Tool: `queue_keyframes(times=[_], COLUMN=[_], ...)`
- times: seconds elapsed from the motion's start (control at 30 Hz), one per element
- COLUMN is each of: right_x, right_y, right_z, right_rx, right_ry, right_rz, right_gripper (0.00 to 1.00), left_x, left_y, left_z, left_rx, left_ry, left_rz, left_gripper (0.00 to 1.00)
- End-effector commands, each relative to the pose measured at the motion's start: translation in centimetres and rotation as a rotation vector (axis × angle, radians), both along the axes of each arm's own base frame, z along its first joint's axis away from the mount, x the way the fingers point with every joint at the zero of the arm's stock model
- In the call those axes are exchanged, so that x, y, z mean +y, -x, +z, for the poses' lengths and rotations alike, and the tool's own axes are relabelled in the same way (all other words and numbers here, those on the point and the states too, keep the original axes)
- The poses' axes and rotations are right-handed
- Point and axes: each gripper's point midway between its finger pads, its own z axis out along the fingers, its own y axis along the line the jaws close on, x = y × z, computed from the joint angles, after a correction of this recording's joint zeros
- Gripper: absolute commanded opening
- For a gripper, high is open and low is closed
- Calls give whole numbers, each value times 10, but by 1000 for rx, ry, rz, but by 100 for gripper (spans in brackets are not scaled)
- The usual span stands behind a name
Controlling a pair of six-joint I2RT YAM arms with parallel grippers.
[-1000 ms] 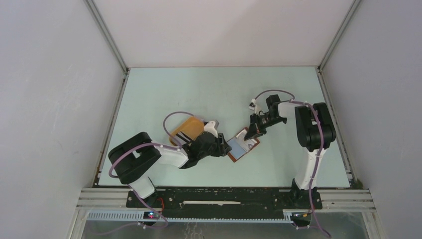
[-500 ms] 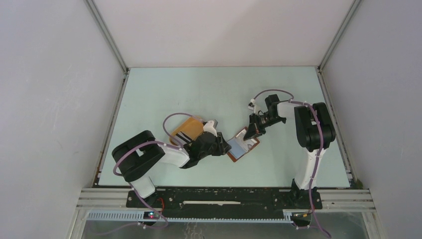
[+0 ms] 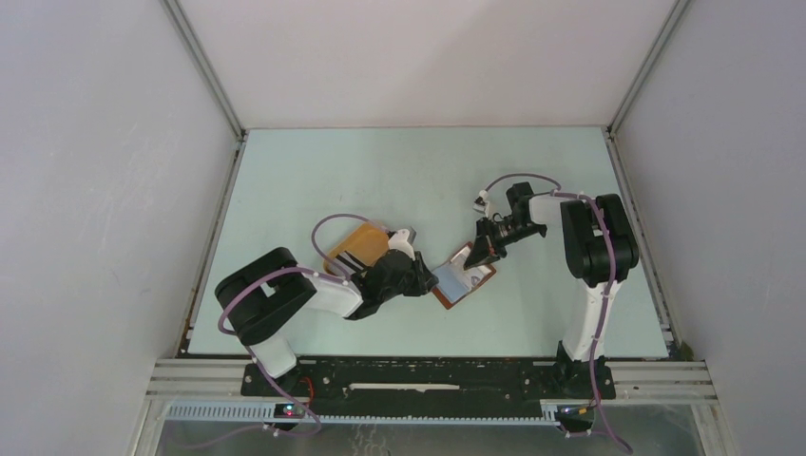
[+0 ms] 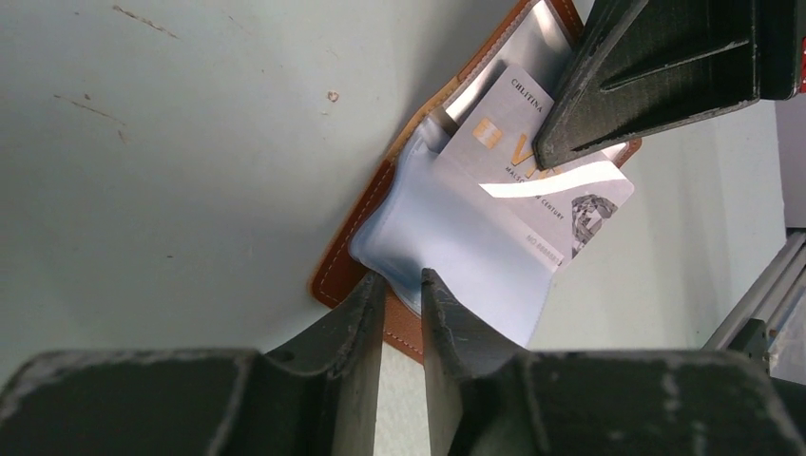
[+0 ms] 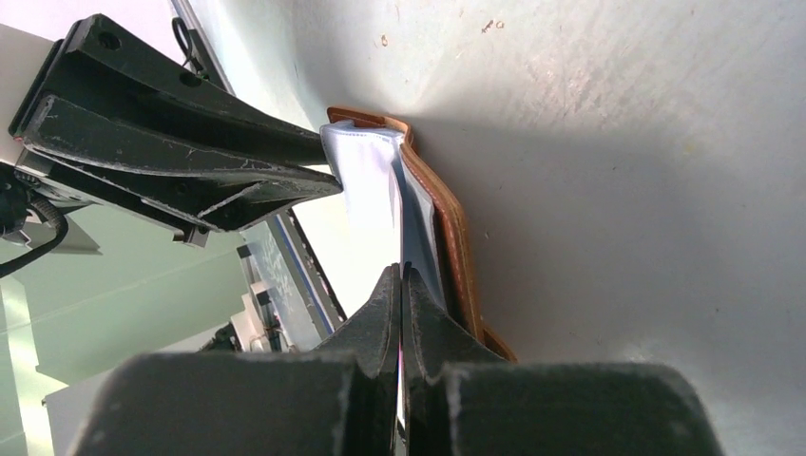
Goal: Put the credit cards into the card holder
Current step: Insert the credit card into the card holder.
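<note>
Left claw (image 4: 401, 285) narrower around card holder (image 4: 331, 274)

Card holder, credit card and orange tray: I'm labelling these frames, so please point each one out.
card holder (image 4: 333, 275): left wrist view, brown stitched border.
credit card (image 4: 508, 166): left wrist view, grey printed face.
tray (image 3: 361, 235): top view, bare orange surface.

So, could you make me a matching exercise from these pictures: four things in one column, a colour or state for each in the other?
Things:
1 card
2 holder
3 tray
4 right gripper

Colour or state:
a orange-yellow
b jaws shut
c brown border, pale inside
d grey with a gold chip

Pairs: 1-d, 2-c, 3-a, 4-b
</note>
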Motion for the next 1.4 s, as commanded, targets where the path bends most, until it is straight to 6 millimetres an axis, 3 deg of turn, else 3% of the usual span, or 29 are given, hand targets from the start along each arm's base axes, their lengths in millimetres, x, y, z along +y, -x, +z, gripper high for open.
queue_keyframes(times=[0.0,0.3,0.6,0.8,1.17,1.37], right_x=[-1,-7,1,2,5,2], right_y=[2,4,1,-4,-11,-4], right_z=[-8,-10,-5,-3,-4,-13], right_rx=[19,-38,-97,-100,-77,-44], right_ry=[37,109,123,95,71,96], right_rz=[-9,9,47,32,-9,4], right_gripper=[0,3,9,0,0,4], left_x=[29,21,18,20,16,16], left_y=[17,20,23,32,39,40], left_z=[-44,-41,-43,-47,-47,-48], left_rx=[88,94,99,121,139,144], left_ry=[-186,-166,-160,-146,-128,-129], left_rz=[-19,-48,-71,-79,-95,-92], left_gripper=[25,24,23,16,15,16])
